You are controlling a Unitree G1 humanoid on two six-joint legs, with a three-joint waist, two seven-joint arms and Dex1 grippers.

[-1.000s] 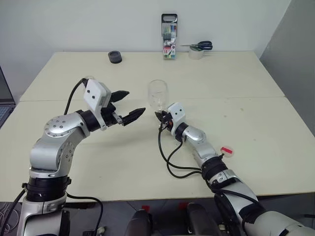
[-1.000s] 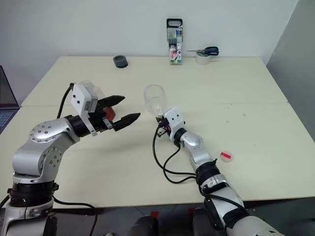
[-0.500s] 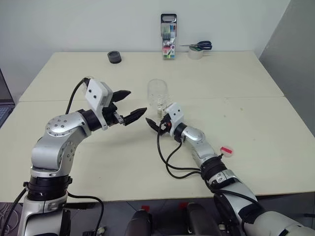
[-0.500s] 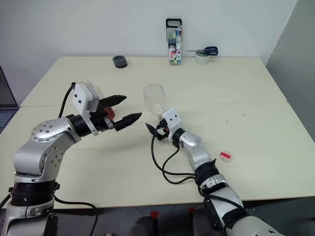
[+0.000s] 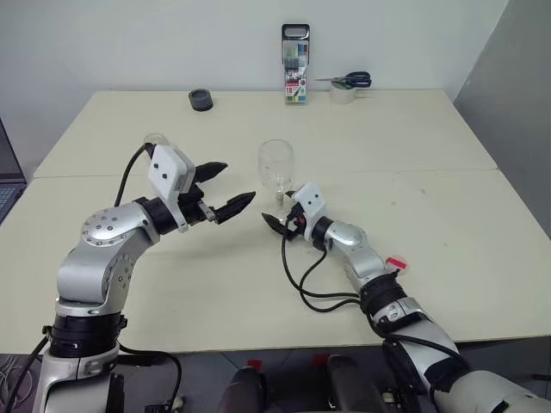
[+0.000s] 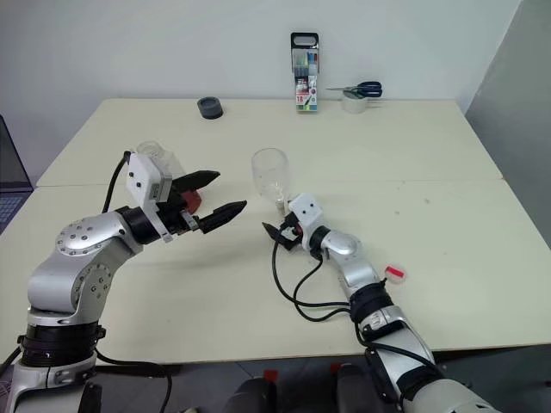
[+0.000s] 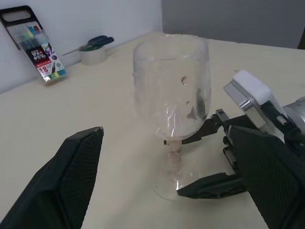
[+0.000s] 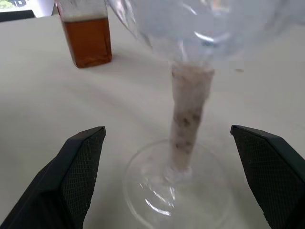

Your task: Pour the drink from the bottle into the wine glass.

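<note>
A small red-and-white cap-like piece [image 5: 395, 263] lies on the pale cream bench [image 5: 448, 215] beside the right forearm. Further in, the right gripper [image 5: 277, 222] sits low over the bench, its jaws spread wide and holding nothing; the black fingers [image 8: 71, 171] stand either side of the foot of the clear stemmed wine glass [image 5: 277, 169] without touching it. The glass stands upright near the middle of the bench, its bowl empty and its stem cloudy.

To the robot's left, the left gripper [image 5: 225, 187] hangs above the bench pointing toward the glass, its jaws also wide apart and empty, well short of the bowl. Behind this gripper stands the small clear square-sided plastic bottle [image 6: 155, 159], upright on the bench, with reddish-brown drink [image 8: 88, 40] in its lower part. Its label cannot be read.

At the far edge lie a dark round puck-like object [image 5: 201, 100], an upright case of coloured pens [image 5: 296, 64] with "18" printed on its front, and blue-handled scissors [image 5: 351, 80] resting on a roll of tape [image 5: 344, 92].
</note>
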